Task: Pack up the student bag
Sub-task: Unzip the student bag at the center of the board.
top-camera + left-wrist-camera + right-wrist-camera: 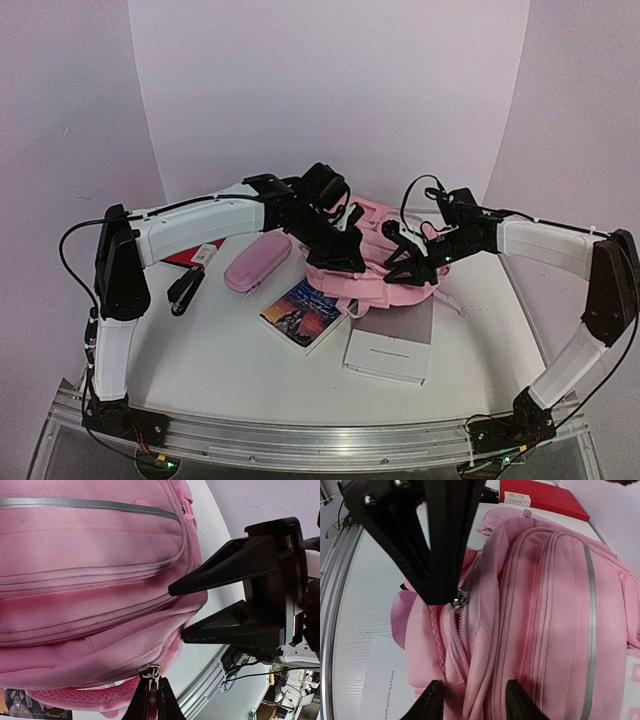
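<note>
The student bag (pixel 400 290) lies flat at the middle of the table, pink with silver strips (pixel 90 580) (pixel 560 620). My left gripper (pixel 350 262) (pixel 152 695) is shut on the metal zip pull (pixel 149 672) (pixel 459 600) at the bag's edge. Below the pull the zip is parted a little. My right gripper (pixel 400 268) (pixel 475 702) is at the same edge from the other side. It is open, its two fingers apart on either side of a raised fold of the bag's fabric beside the zip and touching it. Its black fingers (pixel 235 565) show in the left wrist view.
Left of the bag lie a pink pencil case (pixel 257 263), a black tool (pixel 185 290) and a red book (pixel 190 255) (pixel 545 495). In front of the bag lie a picture-cover book (pixel 303 312) and a white book (pixel 390 350). The table's metal rail (pixel 320 440) runs along the near edge.
</note>
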{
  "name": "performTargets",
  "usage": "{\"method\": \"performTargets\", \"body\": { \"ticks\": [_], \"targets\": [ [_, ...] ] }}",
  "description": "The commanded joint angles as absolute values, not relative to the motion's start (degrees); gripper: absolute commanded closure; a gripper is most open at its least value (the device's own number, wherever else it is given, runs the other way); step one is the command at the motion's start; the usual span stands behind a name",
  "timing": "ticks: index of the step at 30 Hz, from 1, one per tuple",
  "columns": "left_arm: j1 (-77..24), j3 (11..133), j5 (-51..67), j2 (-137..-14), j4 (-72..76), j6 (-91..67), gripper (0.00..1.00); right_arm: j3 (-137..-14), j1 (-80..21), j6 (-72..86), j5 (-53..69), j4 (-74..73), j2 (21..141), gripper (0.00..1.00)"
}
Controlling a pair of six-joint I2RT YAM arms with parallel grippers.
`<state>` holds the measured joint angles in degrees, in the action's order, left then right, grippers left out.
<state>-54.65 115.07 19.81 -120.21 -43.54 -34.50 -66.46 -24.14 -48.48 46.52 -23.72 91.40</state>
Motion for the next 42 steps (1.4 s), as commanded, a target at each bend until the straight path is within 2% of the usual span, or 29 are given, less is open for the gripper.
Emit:
{"method": "performTargets", "body": {
  "ticks": [1,4,5,15,24,26,29,30,34,38,42],
  "targets": [
    [-54.16,117.78,20.11,-117.93,-38.66,-34.06,1.00,-67.85,-24.44,-47.70,40.54,-20.95,92.84,0.74],
    [-53.23,115.29,19.64,-116.44,-37.48,-35.15,1.00,-67.85,-24.41,-48.51,39.26,-21.06,91.51,0.98],
    [-52.67,114.27,19.28,-115.78,-37.11,-35.56,1.00,-67.85,-24.42,-48.60,39.13,-21.09,90.78,1.00],
    [-45.99,100.34,10.98,-104.46,-37.45,-35.30,1.00,-66.86,-18.04,-51.23,40.88,-24.05,81.91,1.00],
    [-45.70,101.01,11.77,-102.26,-38.05,-34.25,1.00,-72.00,-3.78,-60.88,42.30,-32.22,84.23,1.00],
    [-45.94,101.58,14.16,-103.08,-37.01,-34.66,1.00,-72.90,-3.33,-62.19,42.46,-34.09,84.53,0.91],
    [-47.55,105.03,17.21,-107.09,-36.37,-34.30,1.00,-74.03,-3.75,-61.91,47.20,-37.04,83.52,0.50],
    [-48.22,106.59,18.43,-108.29,-36.11,-34.28,1.00,-74.04,-5.00,-60.69,47.76,-37.21,83.11,0.43],
    [-50.09,110.77,22.44,-113.39,-33.77,-35.37,1.00,-73.85,-11.36,-56.05,47.70,-37.10,81.59,0.35],
    [-51.00,112.41,24.96,-115.18,-31.43,-36.70,1.00,-72.64,-17.22,-51.30,47.42,-35.18,81.76,0.35],
    [-51.07,111.36,26.37,-114.62,-28.75,-38.15,1.00,-69.27,-22.20,-43.89,44.67,-26.35,82.48,0.35]
  ]
}}
